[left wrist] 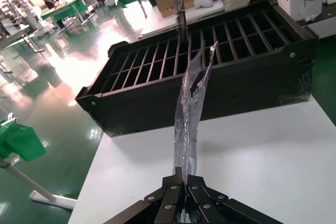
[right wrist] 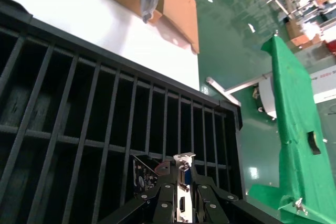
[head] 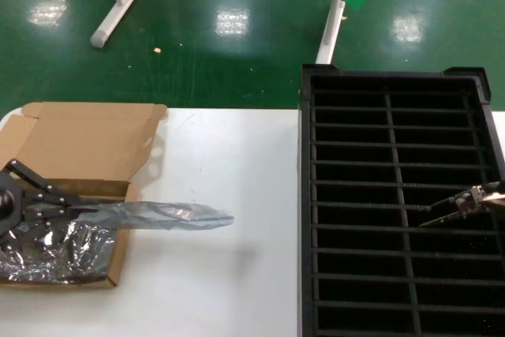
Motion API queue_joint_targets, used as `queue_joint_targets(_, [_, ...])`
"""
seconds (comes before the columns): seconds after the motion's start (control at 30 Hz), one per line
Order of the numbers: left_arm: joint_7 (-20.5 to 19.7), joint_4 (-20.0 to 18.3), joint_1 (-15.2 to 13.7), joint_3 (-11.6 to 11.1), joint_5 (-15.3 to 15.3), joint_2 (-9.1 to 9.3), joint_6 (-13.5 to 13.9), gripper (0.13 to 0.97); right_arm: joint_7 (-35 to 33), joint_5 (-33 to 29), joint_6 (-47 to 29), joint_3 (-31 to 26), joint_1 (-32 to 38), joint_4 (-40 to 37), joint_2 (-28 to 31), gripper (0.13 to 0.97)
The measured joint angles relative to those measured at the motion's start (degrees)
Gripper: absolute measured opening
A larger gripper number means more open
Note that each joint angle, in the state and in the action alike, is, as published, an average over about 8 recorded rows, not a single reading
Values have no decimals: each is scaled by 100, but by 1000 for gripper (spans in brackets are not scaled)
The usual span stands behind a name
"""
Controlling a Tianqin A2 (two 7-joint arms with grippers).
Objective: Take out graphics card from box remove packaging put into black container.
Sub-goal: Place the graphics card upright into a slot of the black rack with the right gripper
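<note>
While two arms work apart: a white desk (head: pixel 221 195) carries it all.
Left pincer (head: pixel 75 207): over the box (head: pixel 79 155), clenched on the packaging (head: pixel 158 215), which juts toward the black container (head: pixel 398 203).
Right pincer (right wrist: pixel 181 195): above the container's slots, grasping the graphics card (right wrist: pixel 182 174) by its bracket.

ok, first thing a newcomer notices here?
Probably the crinkly packaging held out flat over the white table, pinched by the left pincer beside the open box. Next, the black container filling the right side, with the right pincer over its slots holding the graphics card.
</note>
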Motion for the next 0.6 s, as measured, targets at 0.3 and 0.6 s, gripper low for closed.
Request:
queue_joint_targets(0.3, [173, 356, -70, 342, -302, 144, 0, 142, 428, -156, -156, -576, 563, 0, 387, 181])
queue_joint_targets(0.6, [268, 638, -128, 451, -410, 263, 0, 142, 776, -541, -250, -1142, 1107, 0, 397, 181])
